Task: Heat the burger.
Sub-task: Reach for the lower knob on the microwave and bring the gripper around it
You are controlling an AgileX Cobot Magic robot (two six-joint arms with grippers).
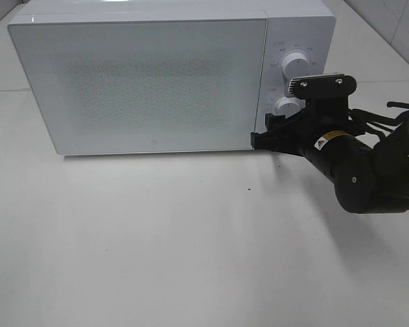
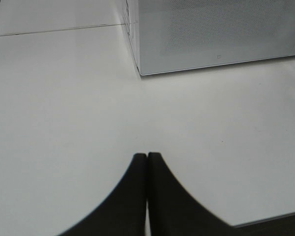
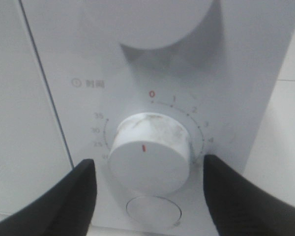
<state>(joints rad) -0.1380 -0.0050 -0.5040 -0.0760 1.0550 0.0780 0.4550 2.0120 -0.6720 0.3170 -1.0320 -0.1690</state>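
The burger is out of view. A white microwave (image 1: 150, 82) stands at the back of the table with its door closed. My right gripper (image 1: 276, 126) is at the control panel, open, with one black finger on each side of the lower timer dial (image 3: 150, 152) and a small gap on both sides. The dial's red mark points upward, toward the 0. My left gripper (image 2: 146, 156) is shut with nothing in it, low over the bare table in front of the microwave's left corner (image 2: 140, 71); it does not show in the high view.
Above the timer dial sits a second white dial (image 1: 296, 63). A round button (image 3: 154, 212) lies below the timer dial. The white table (image 1: 157, 238) stretches out in front of the microwave. The right arm's black body (image 1: 368, 170) hangs over the table's right side.
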